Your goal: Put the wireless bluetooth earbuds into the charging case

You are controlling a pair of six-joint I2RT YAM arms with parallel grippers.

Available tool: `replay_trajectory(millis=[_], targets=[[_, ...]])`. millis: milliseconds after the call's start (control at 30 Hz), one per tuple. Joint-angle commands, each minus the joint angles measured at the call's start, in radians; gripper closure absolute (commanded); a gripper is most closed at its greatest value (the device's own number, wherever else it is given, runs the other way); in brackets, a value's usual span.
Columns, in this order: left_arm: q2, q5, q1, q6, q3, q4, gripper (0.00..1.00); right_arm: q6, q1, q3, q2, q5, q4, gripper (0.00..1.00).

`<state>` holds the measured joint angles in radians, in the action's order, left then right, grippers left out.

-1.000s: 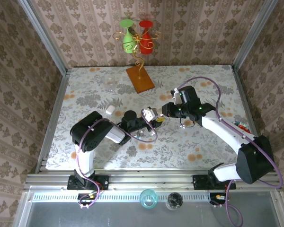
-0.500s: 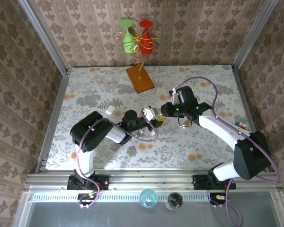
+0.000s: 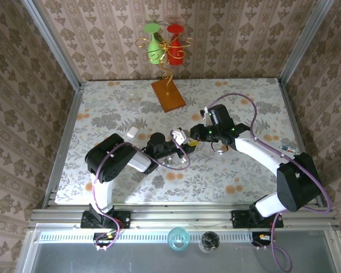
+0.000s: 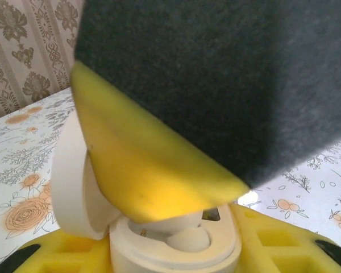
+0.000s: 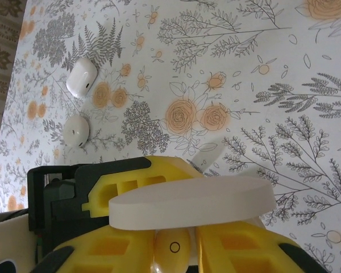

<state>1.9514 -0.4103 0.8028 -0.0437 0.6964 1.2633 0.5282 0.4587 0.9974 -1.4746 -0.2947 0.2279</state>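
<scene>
My left gripper (image 3: pixel 178 143) is shut on the white charging case (image 3: pixel 181 136), which it holds above the table's middle. The case base (image 4: pixel 176 257) sits between my left yellow fingers (image 4: pixel 284 244), with its lid (image 4: pixel 65 170) swung open. One earbud (image 4: pixel 188 239) rests in a well. My right gripper (image 3: pixel 192 137) meets the case from the right. Its yellow finger (image 4: pixel 148 165) hangs over the wells. A second earbud (image 5: pixel 173 249) stands between my right fingers (image 5: pixel 102 250) behind the lid (image 5: pixel 193 203). A thin gap shows on one side of it.
Two white pebble-like cases (image 5: pixel 81 78) (image 5: pixel 75 131) lie on the flowered table beyond the grippers; one of these cases (image 3: pixel 132 132) is left of the left gripper. A wooden board (image 3: pixel 168 94) with a wire stand of coloured glasses stands at the back.
My right gripper has slid a little left onto the case. Its jaws have eased apart around the earbud. The left arm has held still.
</scene>
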Motion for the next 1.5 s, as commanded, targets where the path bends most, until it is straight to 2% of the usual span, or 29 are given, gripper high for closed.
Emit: replay_trajectory(millis=[0,233,500,633,833,1167,1467], targets=[[0.005,-0.012,0.004,0.019,0.023,0.038,0.57,0.000,0.009,0.009,0.012,0.002,0.013,0.69],[-0.025,-0.016,-0.009,0.030,-0.019,0.038,0.57,0.001,0.002,-0.047,0.127,0.025,-0.010,0.56],[-0.113,-0.026,-0.069,0.039,-0.091,0.036,0.57,0.021,-0.015,-0.184,0.274,0.090,-0.067,0.54],[-0.174,-0.036,-0.117,0.067,-0.146,0.037,0.57,0.012,-0.028,-0.212,0.293,0.090,-0.058,0.52],[-0.290,-0.024,-0.183,0.061,-0.241,0.036,0.57,0.010,-0.028,-0.207,0.242,0.055,-0.038,0.50],[-0.409,-0.012,-0.276,0.042,-0.312,0.031,0.57,0.004,0.022,-0.159,0.040,-0.004,-0.024,0.48],[-0.435,-0.023,-0.314,0.035,-0.323,0.031,0.57,0.092,0.064,-0.143,-0.159,-0.174,-0.158,0.57]])
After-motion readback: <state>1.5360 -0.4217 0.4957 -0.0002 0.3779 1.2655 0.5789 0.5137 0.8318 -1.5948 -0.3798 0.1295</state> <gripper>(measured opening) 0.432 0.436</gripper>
